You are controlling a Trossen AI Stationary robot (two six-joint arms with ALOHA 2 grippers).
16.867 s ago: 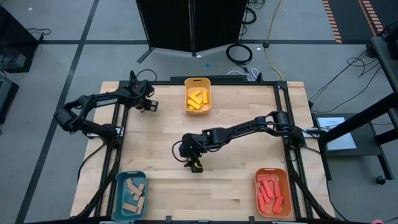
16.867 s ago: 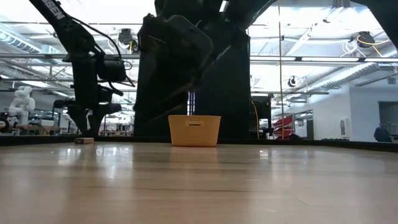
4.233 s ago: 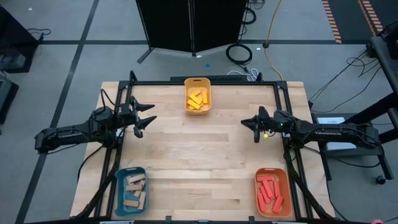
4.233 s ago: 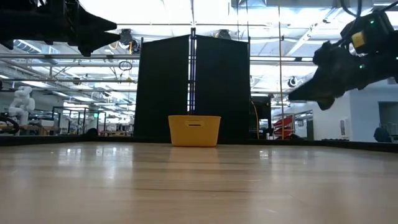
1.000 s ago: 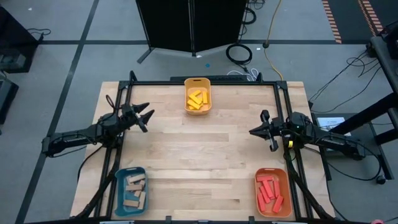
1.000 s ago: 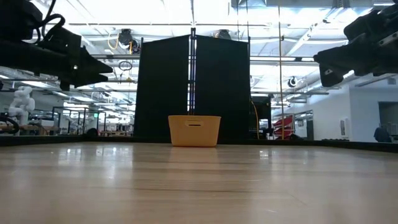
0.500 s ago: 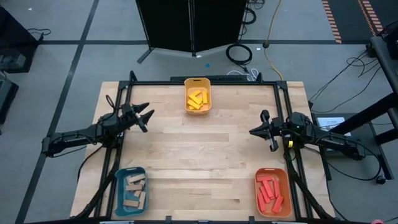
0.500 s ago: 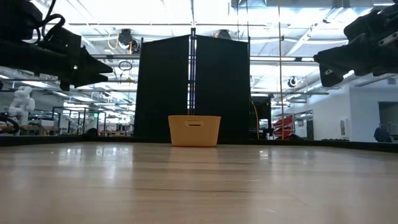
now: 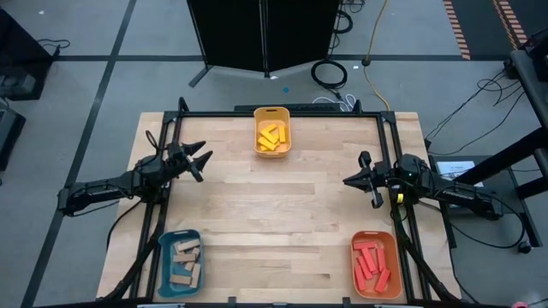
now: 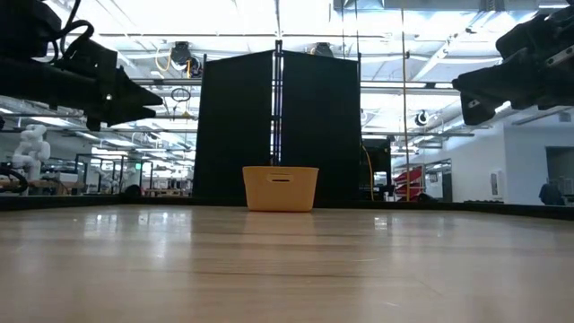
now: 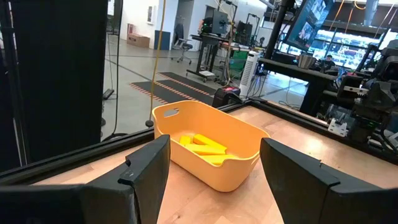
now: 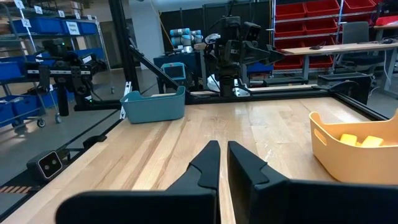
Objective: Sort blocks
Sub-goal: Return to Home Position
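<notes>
The blocks lie sorted by colour. The yellow blocks fill the yellow tray at the far edge. The tan blocks sit in the teal tray at the near left corner, and the red blocks in the orange tray at the near right. None shows loose on the bench.

The left claw hangs spread and empty over the left edge. The right claw, fingers nearly closed on nothing, hangs over the right edge.

By this, nothing remains to be done. Each arm is already drawn back and should stay still.
</notes>
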